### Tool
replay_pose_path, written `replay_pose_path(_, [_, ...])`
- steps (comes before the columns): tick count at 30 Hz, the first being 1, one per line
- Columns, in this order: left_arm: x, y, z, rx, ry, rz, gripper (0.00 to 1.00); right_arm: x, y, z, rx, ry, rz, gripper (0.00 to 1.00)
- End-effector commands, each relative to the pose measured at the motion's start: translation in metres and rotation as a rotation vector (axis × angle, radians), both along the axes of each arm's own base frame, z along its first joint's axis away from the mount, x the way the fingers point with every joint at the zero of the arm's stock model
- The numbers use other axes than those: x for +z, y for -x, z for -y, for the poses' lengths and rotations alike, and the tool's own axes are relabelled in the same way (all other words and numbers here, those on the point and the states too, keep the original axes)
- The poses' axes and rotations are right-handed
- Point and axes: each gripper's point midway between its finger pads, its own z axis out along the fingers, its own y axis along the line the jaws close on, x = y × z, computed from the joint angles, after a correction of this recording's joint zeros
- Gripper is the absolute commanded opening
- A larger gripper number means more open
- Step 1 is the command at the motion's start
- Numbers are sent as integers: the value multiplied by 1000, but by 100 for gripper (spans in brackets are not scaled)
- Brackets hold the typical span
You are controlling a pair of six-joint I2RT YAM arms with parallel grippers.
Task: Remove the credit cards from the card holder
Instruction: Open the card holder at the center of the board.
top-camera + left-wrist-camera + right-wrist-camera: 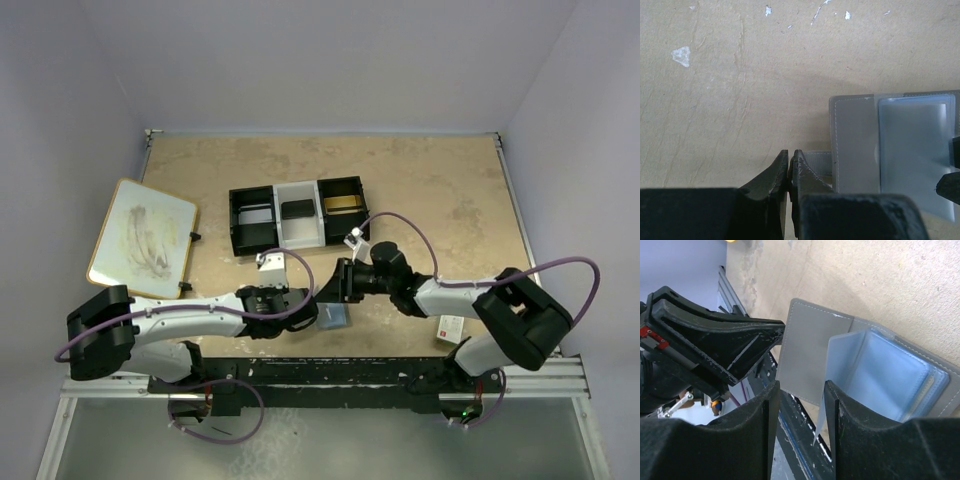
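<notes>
The only marking in sight is a red patch on the small white box point(450, 328) lying beside the right arm, too small to read. The card holder point(335, 317) bears no print that can be made out.

The card holder lies open on the tan surface point(440, 200) near its front edge, between the two grippers. Its grey stitched panel point(807, 347) is spread flat, and pale blue translucent sleeves point(880, 375) fan up from the inner face.

The left gripper point(790, 167) has its jaws drawn almost together, pinching a thin grey edge of the holder's panel, with only a sliver of gap between the fingertips.

The right gripper point(800, 410) stands over the sleeves with its jaws a narrow way apart. The edge of one clear sleeve lies against the inner side of one finger point(832, 412), and nothing is clamped between the two.

Farther back sit a black-and-white three-compartment tray point(298, 215) and a whiteboard point(143, 237).
</notes>
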Motion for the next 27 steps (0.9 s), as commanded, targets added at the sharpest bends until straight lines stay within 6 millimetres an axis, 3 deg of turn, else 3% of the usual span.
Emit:
replay_pose_path(1, [-4, -4, -3, 34, 9, 24, 0, 13, 1, -17, 59, -68, 13, 44])
replay_pose_path(6, [-15, 2, -14, 72, 9, 5, 0, 9, 8, -30, 105, -81, -6, 46])
replay_pose_path(12, [-22, 3, -12, 73, 59, -4, 0, 11, 19, -58, 181, -80, 5, 52])
replay_pose_path(18, [-28, 4, -12, 81, 75, -17, 0, -3, 17, -65, 127, -45, -38, 53])
replay_pose_path(27, [-28, 5, -20, 98, 69, -14, 0, -31, 11, -61, 58, 11, -99, 33])
